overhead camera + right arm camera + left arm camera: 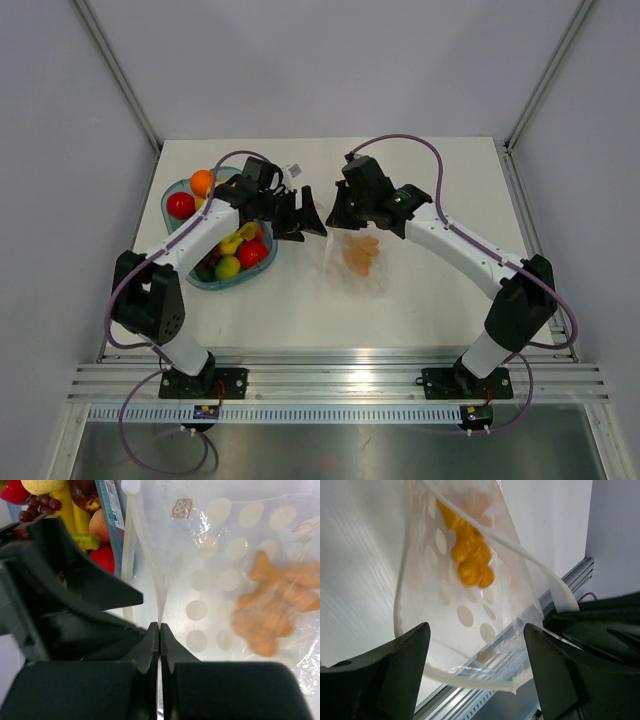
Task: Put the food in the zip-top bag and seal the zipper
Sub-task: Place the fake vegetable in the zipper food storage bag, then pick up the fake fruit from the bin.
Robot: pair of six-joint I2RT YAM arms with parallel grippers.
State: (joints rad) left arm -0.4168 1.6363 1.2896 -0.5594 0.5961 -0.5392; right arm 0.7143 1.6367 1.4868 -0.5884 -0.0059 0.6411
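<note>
The clear, dotted zip-top bag (362, 268) hangs from my right gripper above the table's middle with an orange toy food (361, 253) inside. My right gripper (338, 212) is shut on the bag's white zipper strip (150, 565) at the mouth edge; its jaws (159, 626) pinch the strip. My left gripper (300, 220) is open right beside it, its fingers straddling the mouth edge without touching it. In the left wrist view the zipper (470, 681) curves between the open fingers (476, 645), with the orange food (470, 555) beyond. More toy fruits (228, 255) sit in the bowl.
The translucent blue-green bowl (215, 285) stands left of the bag and holds an orange (202, 182), a red fruit (181, 205), bananas and grapes (40, 505). The two grippers are close together. Walls enclose the table on three sides.
</note>
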